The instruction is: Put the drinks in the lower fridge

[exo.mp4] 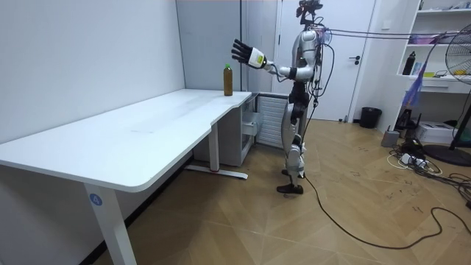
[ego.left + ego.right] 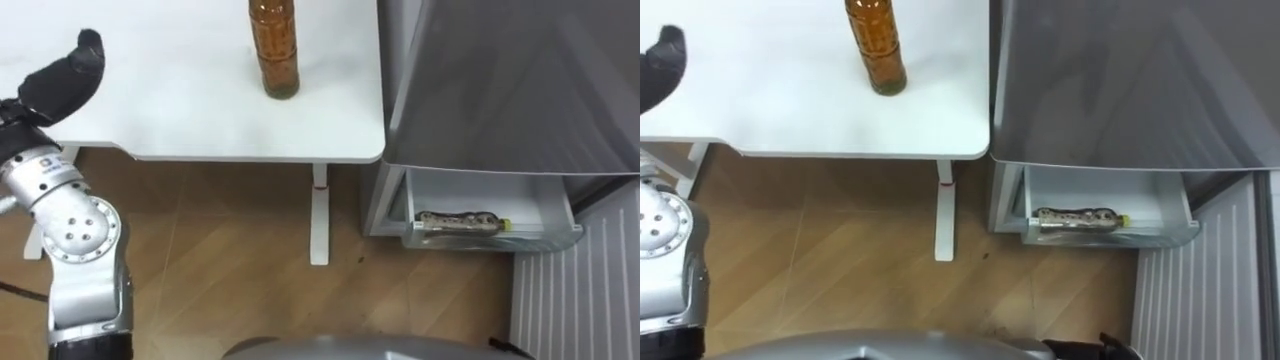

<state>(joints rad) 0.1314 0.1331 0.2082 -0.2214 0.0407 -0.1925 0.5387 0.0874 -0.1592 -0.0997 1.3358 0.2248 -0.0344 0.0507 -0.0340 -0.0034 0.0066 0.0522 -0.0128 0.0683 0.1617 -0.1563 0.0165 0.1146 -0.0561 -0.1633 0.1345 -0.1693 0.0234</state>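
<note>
room view shows the left hand (image 1: pixel 241 51) raised, fingers spread apart, near the bottle (image 1: pixel 228 79).

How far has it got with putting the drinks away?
One drink bottle already lies in the lower fridge compartment, which stands open. The left hand is raised over the white table, open and holding nothing. A brown bottle stands on the table, apart from the hand, and is yet to go in.
</note>
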